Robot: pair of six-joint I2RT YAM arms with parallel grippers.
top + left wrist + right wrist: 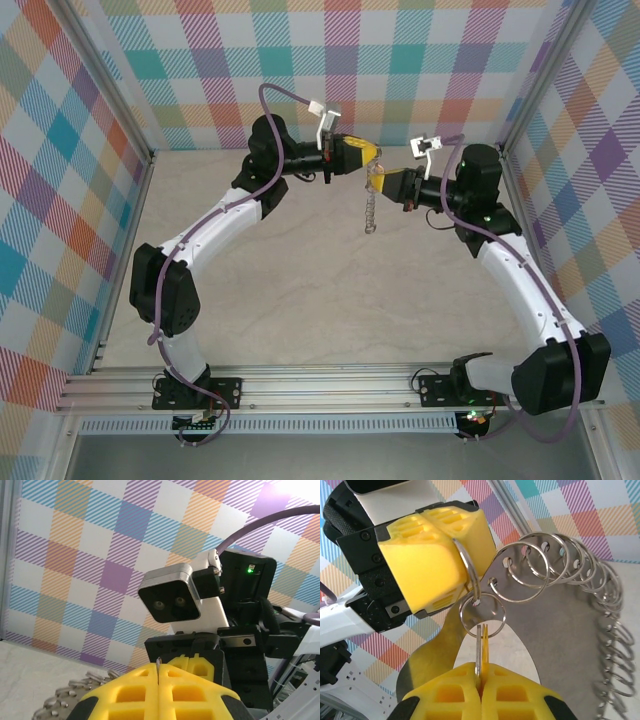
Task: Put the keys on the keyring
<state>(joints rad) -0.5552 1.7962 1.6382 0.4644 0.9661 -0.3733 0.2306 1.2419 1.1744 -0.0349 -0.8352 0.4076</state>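
Edge-on key (480, 650) at dangling keyring (369, 212)

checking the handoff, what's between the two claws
Right wrist view: the keyring links the left claw to the key in the right claw.

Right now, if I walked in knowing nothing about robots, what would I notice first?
The left gripper and right gripper, both yellow-tipped, meet in mid-air above the far middle of the table. A silvery keyring dangles between them: the left pinches one of its rings, and the right holds a small key up against the little ring beneath. Bright plaid walls surround it all.
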